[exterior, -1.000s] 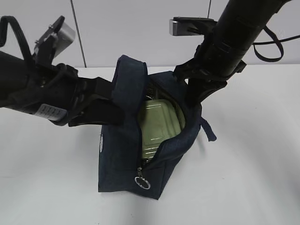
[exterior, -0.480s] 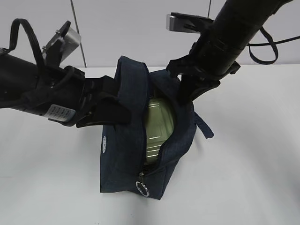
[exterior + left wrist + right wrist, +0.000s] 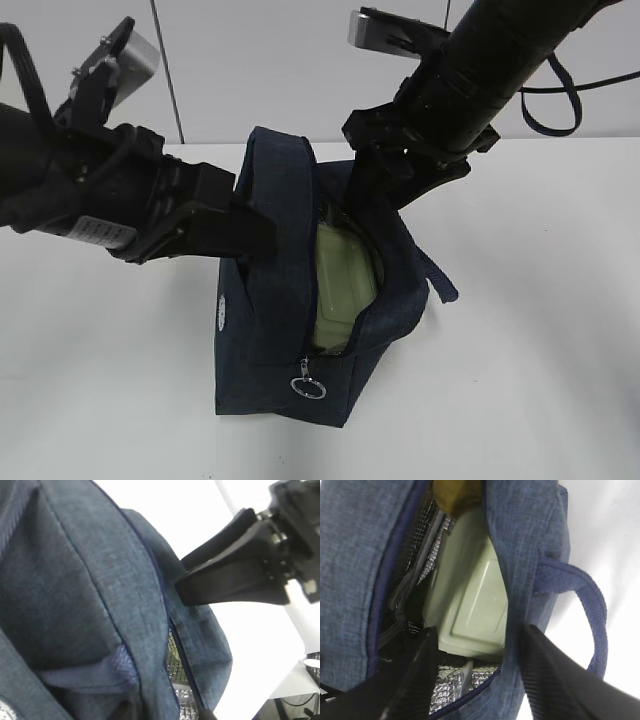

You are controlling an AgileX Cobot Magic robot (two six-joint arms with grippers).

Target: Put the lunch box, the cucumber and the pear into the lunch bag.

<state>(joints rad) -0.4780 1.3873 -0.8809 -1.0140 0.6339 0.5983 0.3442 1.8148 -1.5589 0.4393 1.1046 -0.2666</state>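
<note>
Both arms have shifted since earlier frame & the bag mouth looks narrower. Lunch bag (image 3: pixel 300 300) stands mid-frame, zipper undone. Left gripper (image 3: pixel 245 228) at its left flap, right gripper (image 3: pixel 475 675) straddling the right wall, fingers apart, wall between them, likely just letting go. Left's jaw state: partly open. Lunch box (image 3: pixel 467 605) upright inside; pear (image 3: pixel 455 495) at top edge, inside too. Cucumber not visible.

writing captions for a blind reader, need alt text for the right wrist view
Looking down into the open navy lunch bag, the pale green lid of the lunch box stands on edge against silver lining, with the yellow-brown pear at the top. The right gripper straddles the bag's near wall, jaws apart; a loop handle hangs right.
</note>
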